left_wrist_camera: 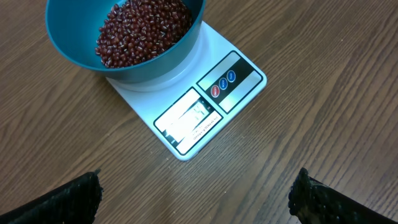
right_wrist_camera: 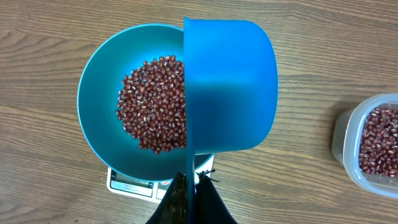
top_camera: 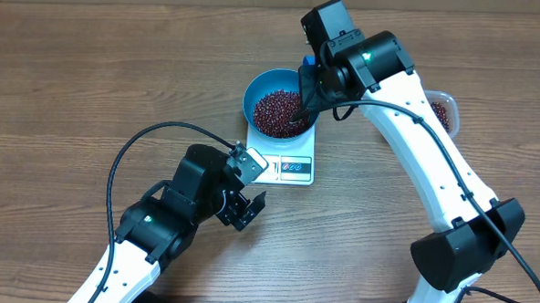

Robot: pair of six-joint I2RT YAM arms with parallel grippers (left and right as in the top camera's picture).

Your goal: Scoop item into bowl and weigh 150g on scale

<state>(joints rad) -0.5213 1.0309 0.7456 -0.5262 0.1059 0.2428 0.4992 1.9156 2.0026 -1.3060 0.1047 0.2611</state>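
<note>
scoop [right_wrist_camera: 230, 87]: in right gripper [right_wrist_camera: 189, 186] | over bowl [right_wrist_camera: 99, 93] | beans [right_wrist_camera: 152, 112] inside | scale [right_wrist_camera: 127, 185] beneath

left arm [top_camera: 171, 211]: jaws wide apart | right arm [top_camera: 434, 168]: reaching forward, jaws clamped tight

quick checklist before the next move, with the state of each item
1. The blue bowl sits on the scale: ok
2. The right gripper is shut on the scoop: ok
3. The scoop is over the bowl, tipped: ok
4. Scoop emptied: cannot tell, only its outside shows
5. The display is readable: cannot tell, washed out
6. The left gripper is open, clear of the scale: ok
</note>
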